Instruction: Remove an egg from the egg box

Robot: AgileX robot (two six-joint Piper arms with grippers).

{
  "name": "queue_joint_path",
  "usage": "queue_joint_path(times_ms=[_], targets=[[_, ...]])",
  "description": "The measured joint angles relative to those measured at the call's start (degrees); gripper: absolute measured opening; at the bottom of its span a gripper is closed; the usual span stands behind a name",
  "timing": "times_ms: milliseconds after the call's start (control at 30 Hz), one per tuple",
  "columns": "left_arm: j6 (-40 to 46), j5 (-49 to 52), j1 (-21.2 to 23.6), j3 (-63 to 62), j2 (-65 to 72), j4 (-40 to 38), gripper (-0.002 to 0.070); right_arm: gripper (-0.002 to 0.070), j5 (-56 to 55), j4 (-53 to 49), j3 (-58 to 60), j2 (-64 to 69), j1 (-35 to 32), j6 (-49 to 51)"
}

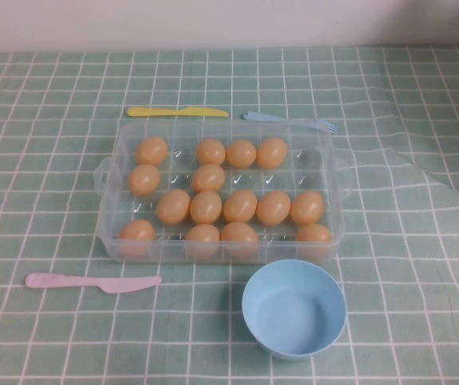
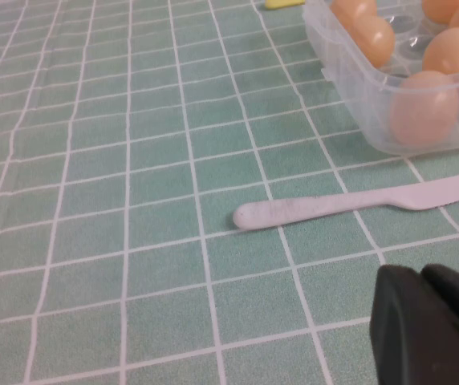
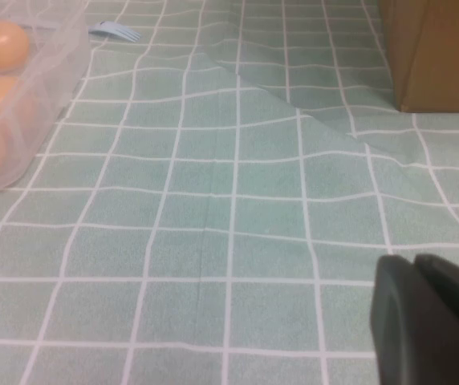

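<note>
The left gripper (image 2: pixel 432 321) sat well above the cloth on the robot's left of the egg box (image 1: pixel 109 210), well apart from it, its dark fingers (image 2: pixel 402 317) pressed together with only a thin seam between them and nothing held. The right gripper (image 3: pixel 434 321) sat likewise well above the cloth on the robot's right of the egg box, well clear of it, fingers closed on nothing. Neither gripper appeared in the high view beyond a dark sliver at the lower left corner. A pink knife (image 1: pixel 93 281) lay flat on the cloth just in front of the egg box toward its left end, blade pointing toward the bowl (image 1: pixel 294 308). The egg box stood at the middle of the table, a clear tray with small side handles, lid off. It held fifteen orange-tan eggs seated upright in their cups, with several cups vacant, mostly along its right side and far row. The egg (image 1: pixel 152 151) at the far left corner of the egg box sat untouched, like the rest. The light blue bowl stood just in front of the egg box's near right corner, nothing in it. A yellow knife (image 1: pixel 177 112) and a blue fork (image 1: pixel 290 120) lay just behind the egg box. A brown cardboard box (image 3: pixel 438 52) stood well off to the egg box's right. A green checked cloth (image 1: pixel 37 160) covered the table, creased to the right of the egg box.
</note>
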Motion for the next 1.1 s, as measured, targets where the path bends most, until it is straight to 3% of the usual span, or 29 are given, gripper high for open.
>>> queue_joint_path(times_ms=[867,1100], targets=[[0.00,-0.79,0.00,0.00,0.00,-0.14,-0.0004,-0.0017,0.00,0.00,0.00,0.00,0.00,0.00],[-0.15,-2.79,0.00,0.00,0.00,-6.12,-0.0005,-0.0017,0.00,0.00,0.00,0.00,0.00,0.00]])
